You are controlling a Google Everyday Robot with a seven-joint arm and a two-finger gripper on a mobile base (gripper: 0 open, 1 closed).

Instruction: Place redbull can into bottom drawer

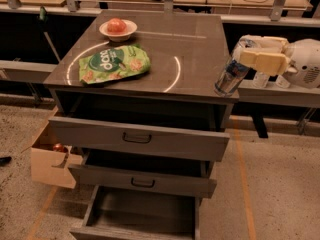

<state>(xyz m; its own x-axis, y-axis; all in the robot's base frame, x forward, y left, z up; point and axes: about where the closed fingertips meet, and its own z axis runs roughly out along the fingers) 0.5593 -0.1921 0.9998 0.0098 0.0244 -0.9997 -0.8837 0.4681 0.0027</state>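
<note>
At the right side of the cabinet (195, 49), the gripper (245, 55) is closed on the top part of the redbull can (230, 78). Its pale fingers (264, 62) sit on both sides of the can. The can is tilted, with its top leaning to the right. Its bottom end is by the front right corner of the cabinet top, but it is hard to tell if it touches.

The bottom drawer (140, 213) is pulled out, far below the can and to its left. The middle drawer (142, 180) and the top drawer (137, 136) are pulled out a little too.

On the cabinet top lies a green bag (114, 63). Behind it stands a white bowl (118, 32) with a red fruit (116, 25) in it. A cardboard box (47, 159) sits on the floor, left of the drawers.
</note>
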